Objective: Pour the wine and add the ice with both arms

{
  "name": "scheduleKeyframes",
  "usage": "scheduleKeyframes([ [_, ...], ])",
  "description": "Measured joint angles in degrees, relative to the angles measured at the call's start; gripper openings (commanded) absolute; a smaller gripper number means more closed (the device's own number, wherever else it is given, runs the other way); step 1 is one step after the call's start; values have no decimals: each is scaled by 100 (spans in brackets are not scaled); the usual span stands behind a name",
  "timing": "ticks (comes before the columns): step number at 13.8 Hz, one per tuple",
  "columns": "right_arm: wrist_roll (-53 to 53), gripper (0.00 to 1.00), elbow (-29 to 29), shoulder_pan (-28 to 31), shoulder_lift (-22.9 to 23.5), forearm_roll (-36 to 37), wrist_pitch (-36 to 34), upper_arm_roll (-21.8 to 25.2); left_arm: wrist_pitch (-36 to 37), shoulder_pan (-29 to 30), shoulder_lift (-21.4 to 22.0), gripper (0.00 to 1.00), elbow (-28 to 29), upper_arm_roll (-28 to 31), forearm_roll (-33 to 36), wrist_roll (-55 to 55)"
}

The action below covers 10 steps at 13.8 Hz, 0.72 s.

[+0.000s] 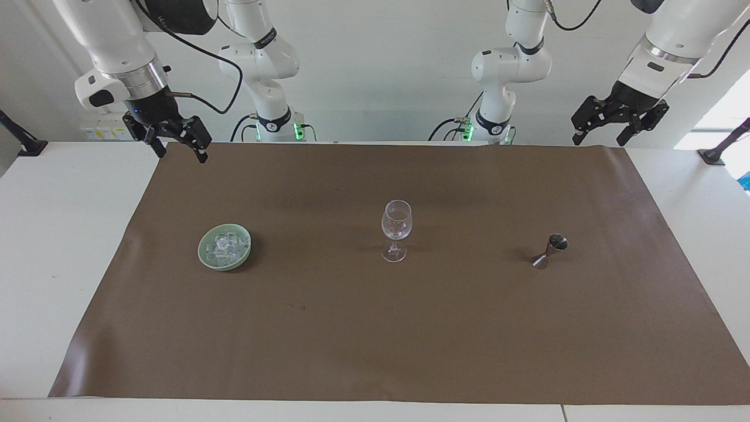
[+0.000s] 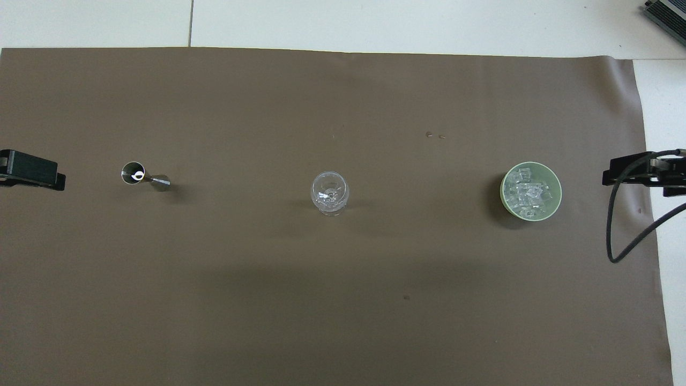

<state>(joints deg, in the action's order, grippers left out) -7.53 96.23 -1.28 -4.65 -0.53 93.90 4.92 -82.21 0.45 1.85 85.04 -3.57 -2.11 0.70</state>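
An empty clear wine glass [image 1: 396,228] [image 2: 329,193] stands upright mid-mat. The ice [image 1: 224,246] [image 2: 529,192] is a heap of small clear cubes in a pale green dish [image 1: 205,253] [image 2: 556,185] toward the right arm's end. A small metal jigger [image 1: 551,251] [image 2: 143,176] stands toward the left arm's end; a glint shows in its cup, and I cannot tell whether it holds wine. My right gripper [image 1: 182,153] [image 2: 632,176] hangs open and empty over the mat's end, just beyond the dish. My left gripper [image 1: 598,140] [image 2: 37,170] hangs open and empty over the mat's short edge, at its own end.
A brown mat [image 1: 375,340] [image 2: 343,300] covers most of the white table [image 1: 64,246]. A black cable [image 2: 616,236] loops down from the right wrist. Two tiny specks [image 2: 434,135] lie on the mat farther out than the dish.
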Motion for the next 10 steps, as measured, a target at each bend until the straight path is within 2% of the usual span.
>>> scheduleKeyframes([
  [10, 0, 100, 0, 0, 0, 0, 0, 0, -133, 0, 25, 100, 60, -14, 0, 1],
])
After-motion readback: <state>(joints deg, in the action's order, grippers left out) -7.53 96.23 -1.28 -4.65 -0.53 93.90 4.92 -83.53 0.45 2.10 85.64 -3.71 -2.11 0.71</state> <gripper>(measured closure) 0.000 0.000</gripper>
